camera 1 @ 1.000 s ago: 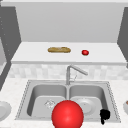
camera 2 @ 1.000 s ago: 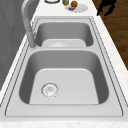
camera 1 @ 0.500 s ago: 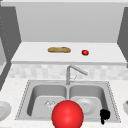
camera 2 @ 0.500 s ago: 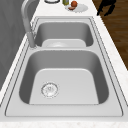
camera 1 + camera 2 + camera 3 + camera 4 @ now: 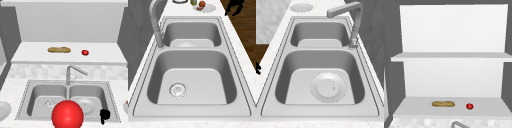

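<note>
Right hand: a black hand (image 5: 105,116) hangs at the front right edge of the sink, over the rim by the right basin; in the left side view it shows beyond the desk edge, above the wooden floor (image 5: 235,7). Whether its fingers are apart or together I cannot tell.
Nearest thing: a white plate (image 5: 85,105) lies flat on the bottom of the right basin, left of the hand and apart from it.
Red ball: a large red sphere (image 5: 67,115) stands in front of the sink's divider, hiding part of both basins in the front view.
Sink: a steel double sink (image 5: 241,82) set in the pale desk (image 5: 10,90); the left basin has a round drain (image 5: 177,89).
Tap: a bent steel faucet (image 5: 72,72) rises behind the divider, its spout angled toward the right basin.
Shelf: a white shelf (image 5: 32,53) above the backsplash carries a loaf of bread (image 5: 59,49) and, well to its right, a tomato (image 5: 85,52).
Desk, left end: a second white plate (image 5: 301,7).
Desk, right end: a small plate with food (image 5: 204,7).
</note>
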`<state>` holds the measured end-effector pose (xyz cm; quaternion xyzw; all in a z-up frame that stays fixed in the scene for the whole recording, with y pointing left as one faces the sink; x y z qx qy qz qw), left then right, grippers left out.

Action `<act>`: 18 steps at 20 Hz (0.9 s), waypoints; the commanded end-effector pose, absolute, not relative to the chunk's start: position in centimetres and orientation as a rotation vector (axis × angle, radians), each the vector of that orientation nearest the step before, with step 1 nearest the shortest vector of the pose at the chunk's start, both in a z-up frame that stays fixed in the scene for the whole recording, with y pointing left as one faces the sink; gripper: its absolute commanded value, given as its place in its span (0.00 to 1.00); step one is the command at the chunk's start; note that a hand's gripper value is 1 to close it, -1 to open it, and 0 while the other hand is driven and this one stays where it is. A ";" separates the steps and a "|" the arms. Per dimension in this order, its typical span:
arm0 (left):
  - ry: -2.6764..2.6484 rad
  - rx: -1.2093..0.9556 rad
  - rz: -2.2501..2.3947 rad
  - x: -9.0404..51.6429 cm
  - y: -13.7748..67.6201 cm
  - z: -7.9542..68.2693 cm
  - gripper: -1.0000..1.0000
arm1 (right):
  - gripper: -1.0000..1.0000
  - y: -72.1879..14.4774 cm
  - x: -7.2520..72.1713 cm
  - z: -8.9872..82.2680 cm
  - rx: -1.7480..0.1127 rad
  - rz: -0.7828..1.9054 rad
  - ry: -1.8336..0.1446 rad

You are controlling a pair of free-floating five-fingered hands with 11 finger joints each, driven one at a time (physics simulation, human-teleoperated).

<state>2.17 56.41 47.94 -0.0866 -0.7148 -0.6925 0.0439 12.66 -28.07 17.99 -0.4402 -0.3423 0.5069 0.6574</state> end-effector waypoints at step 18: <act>-2.112 -0.271 -2.148 0.5 51.7 60.2 0.00 | 0.50 -28.1 12.7 18.0 -0.997 1.148 -0.775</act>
